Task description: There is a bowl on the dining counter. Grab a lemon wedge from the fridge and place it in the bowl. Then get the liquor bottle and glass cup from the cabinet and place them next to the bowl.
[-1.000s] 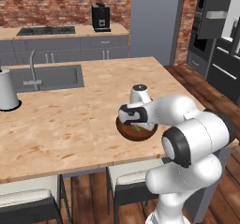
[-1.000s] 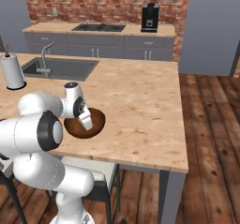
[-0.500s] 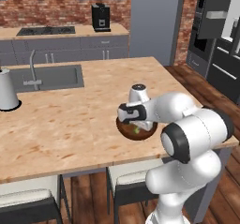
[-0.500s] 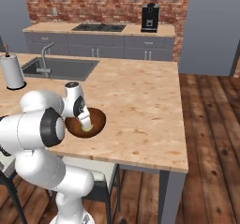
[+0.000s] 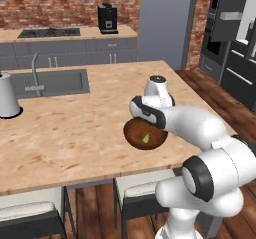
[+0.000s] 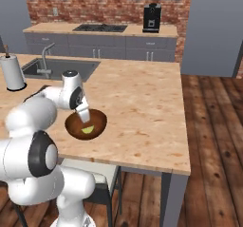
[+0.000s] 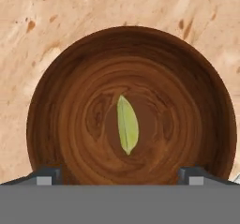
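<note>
Lemon wedge [image 7: 127, 124] lying flat at the centre of the brown wooden bowl [image 7: 61, 106], touching nothing but the bowl floor, long axis running roughly twelve to six o'clock in the hand view. Gripper [image 7: 121, 174] poised directly over the bowl, fingers [image 7: 46, 175] spread wide at about seven and five o'clock of the rim, gripping nothing, the wedge free between and beyond them. From the left base view, same wedge [image 5: 145, 139] seen as a small yellow-green sliver inside the bowl [image 5: 134, 135], gripper [image 5: 148, 121] just above the bowl's twelve o'clock edge, partly hidden by the white forearm. From the right base view, gripper [image 6: 84, 116] slanting down over the bowl [image 6: 97, 121], wedge [image 6: 86, 130] resting toward the six o'clock side. Bowl sitting on the dining counter [image 6: 142, 107], near its front edge, well apart from the inset sink [image 6: 57, 67] and faucet [image 6: 45, 60] at ten o'clock. Paper towel roll [image 6: 12, 72] upright at nine o'clock, beside the sink. Coffee machine [image 6: 152, 18] on the rear counter at one o'clock, stovetop [image 6: 99, 28] to its left.
</note>
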{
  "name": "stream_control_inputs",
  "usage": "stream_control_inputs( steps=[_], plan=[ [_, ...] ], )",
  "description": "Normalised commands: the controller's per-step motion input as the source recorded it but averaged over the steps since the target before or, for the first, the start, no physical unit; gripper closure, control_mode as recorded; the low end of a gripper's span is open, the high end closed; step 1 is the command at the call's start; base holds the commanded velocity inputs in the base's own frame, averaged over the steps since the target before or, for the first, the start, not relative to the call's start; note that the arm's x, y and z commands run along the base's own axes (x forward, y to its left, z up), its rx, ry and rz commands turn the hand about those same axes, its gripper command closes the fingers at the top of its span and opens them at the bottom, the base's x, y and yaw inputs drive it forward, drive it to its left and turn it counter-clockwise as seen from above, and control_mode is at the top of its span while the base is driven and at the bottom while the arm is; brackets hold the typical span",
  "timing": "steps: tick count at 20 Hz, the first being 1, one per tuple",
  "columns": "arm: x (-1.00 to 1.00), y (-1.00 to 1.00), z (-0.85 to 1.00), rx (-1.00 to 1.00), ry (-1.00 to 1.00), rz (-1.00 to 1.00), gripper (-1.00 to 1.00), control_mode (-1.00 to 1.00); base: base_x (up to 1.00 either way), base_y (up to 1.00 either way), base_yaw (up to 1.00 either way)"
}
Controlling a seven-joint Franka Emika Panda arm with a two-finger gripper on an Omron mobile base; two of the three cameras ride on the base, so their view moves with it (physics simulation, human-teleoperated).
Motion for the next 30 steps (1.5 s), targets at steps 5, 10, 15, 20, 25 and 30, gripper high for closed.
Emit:
stream_control_inputs(
  steps=[5,10,15,20,25,30],
  plan=[
    [-0.41,-0.12,0.79,0.01,-0.19,0.01,-1.00,-1.00,0.00,0.00,0.00],
    [-0.46,-0.03,0.75,-0.03,-0.13,0.09,-1.00,-1.00,0.00,0.00,0.00],
    [-0.52,-0.06,0.53,-0.11,-0.08,0.23,-1.00,-1.00,0.00,0.00,0.00],
    [-0.60,-0.22,0.37,-0.20,-0.14,0.29,-1.00,-1.00,0.00,0.00,0.00],
    [-0.70,-0.20,0.21,-0.21,-0.15,0.27,-1.00,-1.00,0.00,0.00,0.00],
    [-0.89,0.00,0.02,-0.11,-0.21,0.12,-1.00,-1.00,0.00,0.00,0.00]
  ],
)
